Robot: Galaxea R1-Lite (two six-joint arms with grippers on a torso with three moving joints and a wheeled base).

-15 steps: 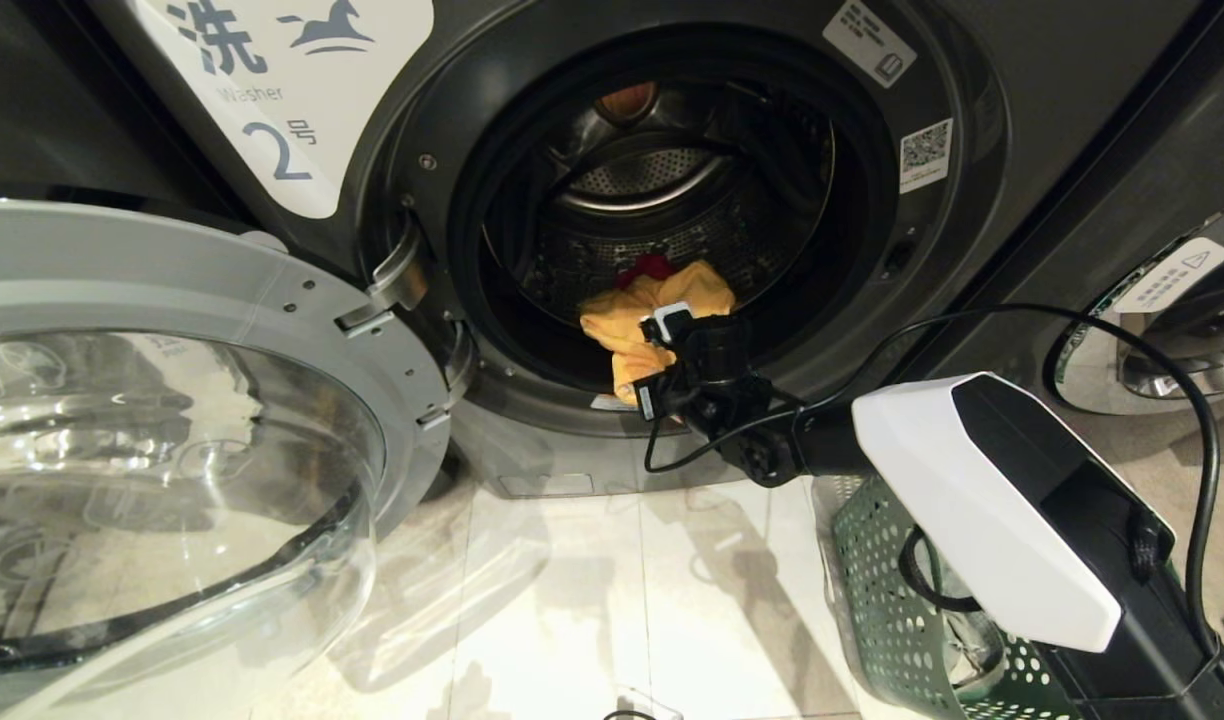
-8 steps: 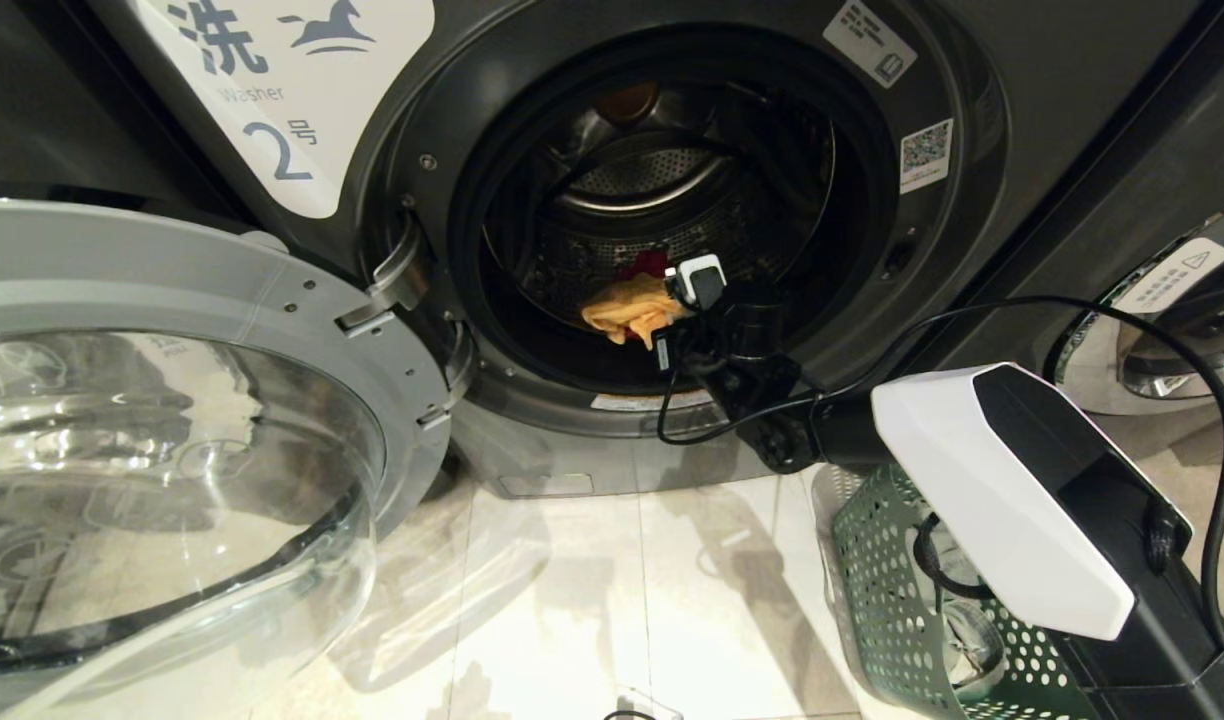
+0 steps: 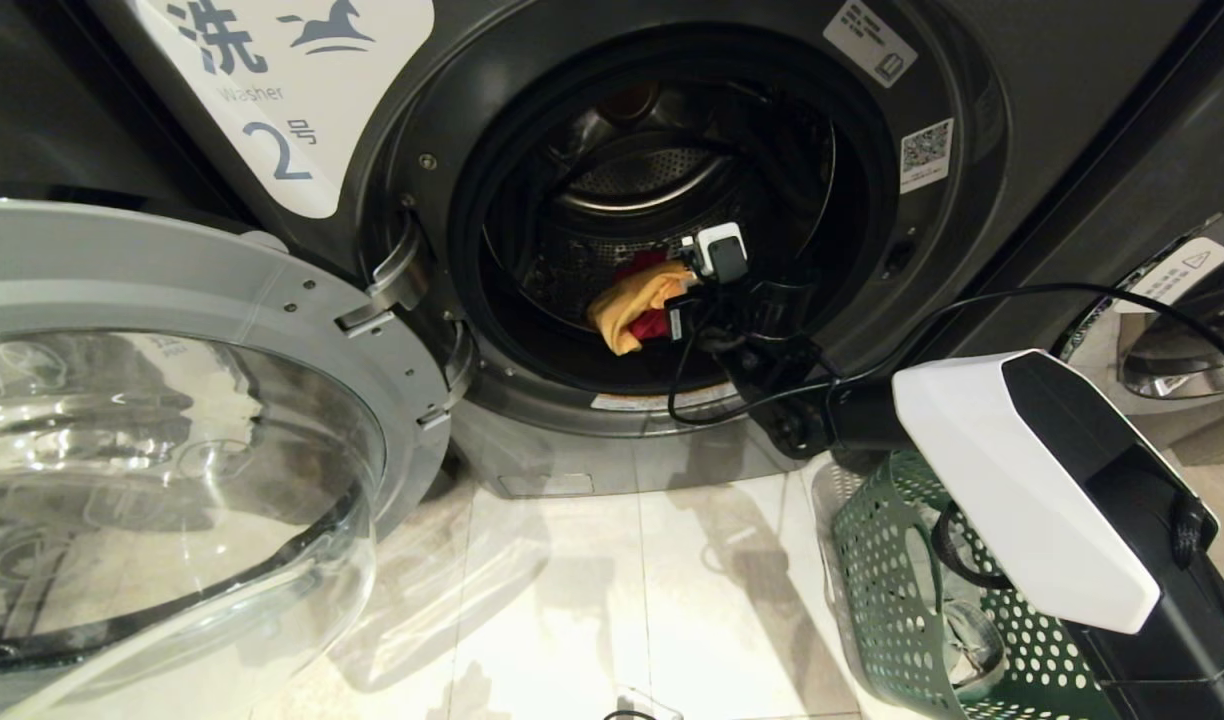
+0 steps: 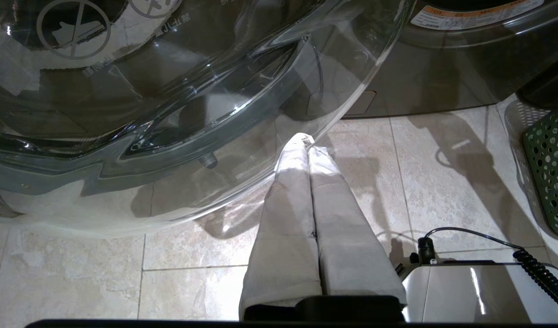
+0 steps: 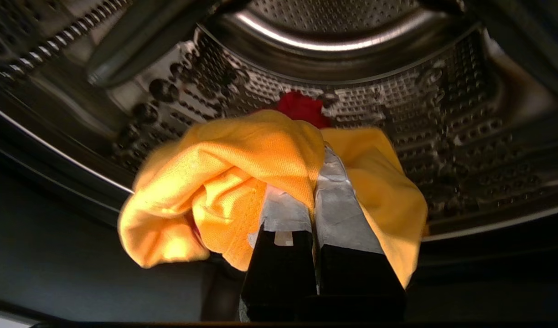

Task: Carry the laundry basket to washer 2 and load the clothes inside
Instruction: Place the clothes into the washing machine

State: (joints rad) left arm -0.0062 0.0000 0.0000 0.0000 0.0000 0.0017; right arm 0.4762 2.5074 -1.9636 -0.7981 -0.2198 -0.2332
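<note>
Right tool (image 5: 319,150) gripping one yellow garment (image 5: 224,182), one red garment (image 5: 302,107) behind

Left end effector (image 4: 308,143), fingers pressed together, tips just below the rim of the open glass door (image 4: 169,105) of washer 2 (image 4: 443,68). Tiled floor (image 4: 192,246) lies beneath the door; the laundry basket (image 4: 550,164) stands beside the washer.

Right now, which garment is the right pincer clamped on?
The yellow garment: the right pincer is shut on it inside washer 2. The red garment lies loose behind it.
</note>
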